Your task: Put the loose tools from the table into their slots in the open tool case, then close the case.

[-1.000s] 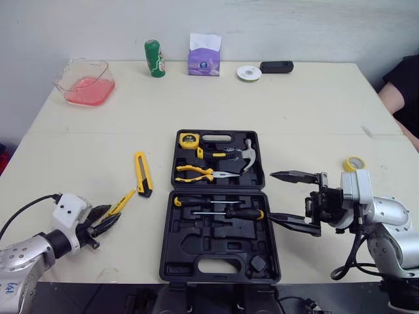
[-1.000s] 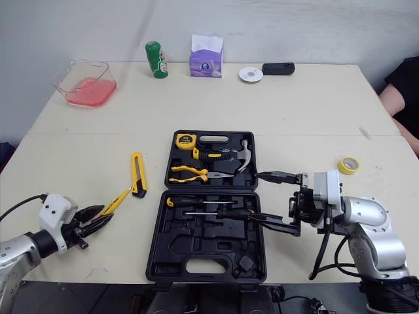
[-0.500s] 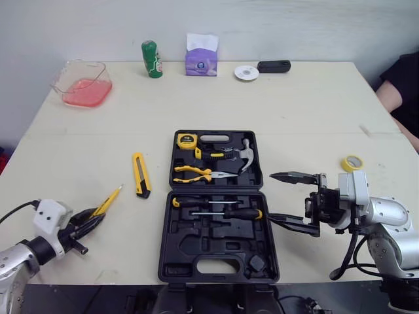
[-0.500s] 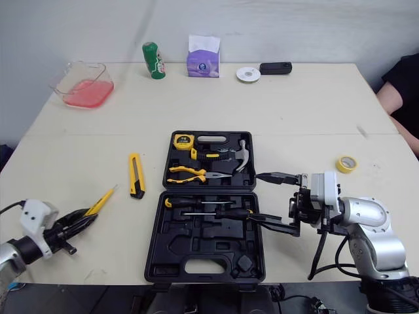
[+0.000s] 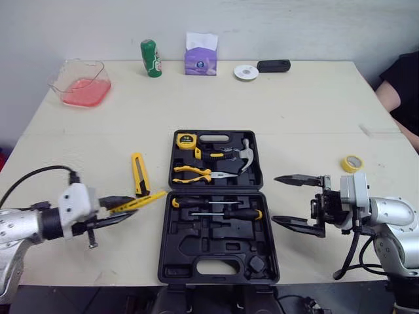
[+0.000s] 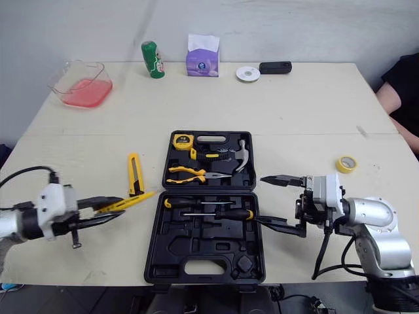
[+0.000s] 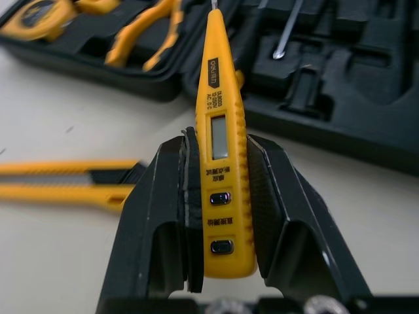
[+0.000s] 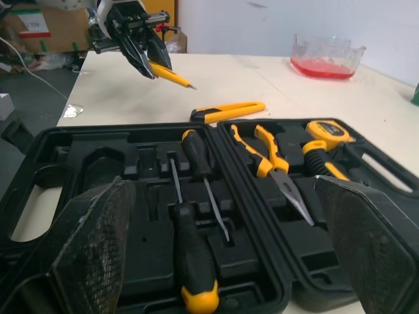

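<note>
Close to the bench's front edge, the open tool case (image 5: 196, 252) lies flat. Its near half holds two screwdrivers (image 5: 219, 204) above several empty recesses. Toward the front left corner, the left end effector (image 5: 127, 208) is clamped on a yellow voltage tester pen (image 7: 220, 163), held above the bench with its tip aimed at the case's left edge. On the case's right side, the right end effector (image 5: 275, 199) hovers with its fingers wide apart and nothing between them.

The step in hand looks like carrying the tester to its slot. The next move probably calls for lining the pen's length up with a narrow recess in the near half, lowering it flat, then letting go.

Just beyond the left end effector, a yellow utility knife (image 5: 139, 173) lies loose on the bench, not yet stowed. The case's far half holds pliers (image 5: 196, 172), a hammer (image 5: 247, 156) and a tape measure (image 5: 188, 139).
</note>
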You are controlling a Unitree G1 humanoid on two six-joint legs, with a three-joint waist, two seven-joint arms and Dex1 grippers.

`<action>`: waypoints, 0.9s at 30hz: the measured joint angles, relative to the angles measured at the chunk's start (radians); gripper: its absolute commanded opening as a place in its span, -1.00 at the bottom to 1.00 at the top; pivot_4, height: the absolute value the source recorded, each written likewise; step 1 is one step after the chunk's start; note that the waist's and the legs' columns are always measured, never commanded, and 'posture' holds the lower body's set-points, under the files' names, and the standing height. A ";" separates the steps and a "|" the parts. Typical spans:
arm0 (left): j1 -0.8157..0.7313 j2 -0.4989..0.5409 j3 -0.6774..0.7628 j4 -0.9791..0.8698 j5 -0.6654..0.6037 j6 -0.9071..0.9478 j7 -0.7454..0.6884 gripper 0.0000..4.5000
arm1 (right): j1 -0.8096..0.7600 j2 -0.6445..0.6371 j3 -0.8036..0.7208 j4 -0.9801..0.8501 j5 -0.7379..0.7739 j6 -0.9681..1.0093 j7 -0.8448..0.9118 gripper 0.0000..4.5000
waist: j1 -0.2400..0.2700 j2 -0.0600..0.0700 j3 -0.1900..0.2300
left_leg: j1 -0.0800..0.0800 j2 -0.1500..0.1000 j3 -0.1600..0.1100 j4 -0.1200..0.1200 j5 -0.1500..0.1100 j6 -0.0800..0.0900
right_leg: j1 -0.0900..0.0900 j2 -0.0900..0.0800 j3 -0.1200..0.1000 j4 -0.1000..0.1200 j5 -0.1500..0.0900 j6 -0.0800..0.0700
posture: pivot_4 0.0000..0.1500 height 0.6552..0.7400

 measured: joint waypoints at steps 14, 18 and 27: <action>-0.470 0.104 -0.529 -0.209 0.134 0.448 0.009 -0.74 | 0.089 -0.035 -0.036 -0.069 0.001 0.021 -0.037 1.00 | 0.006 0.000 0.000 | -0.001 0.000 0.000 0.002 0.001 0.000 | 0.000 0.003 0.002 0.001 0.000 0.000 | 1.00 1.00; -0.555 0.094 -0.613 -0.216 0.184 0.553 0.029 -0.74 | 0.119 -0.037 -0.039 -0.099 0.003 0.034 -0.048 1.00 | 0.005 0.000 0.000 | -0.001 0.000 0.000 0.003 0.002 0.001 | 0.000 0.004 0.003 0.001 0.000 0.000 | 1.00 1.00; -0.600 0.009 -0.707 -0.215 0.231 0.610 0.063 -0.74 | 0.151 -0.038 -0.052 -0.146 0.007 0.051 -0.071 1.00 | 0.015 -0.001 0.001 | -0.001 0.000 0.000 0.005 0.002 0.001 | 0.001 0.003 0.003 0.001 0.000 0.000 | 1.00 1.00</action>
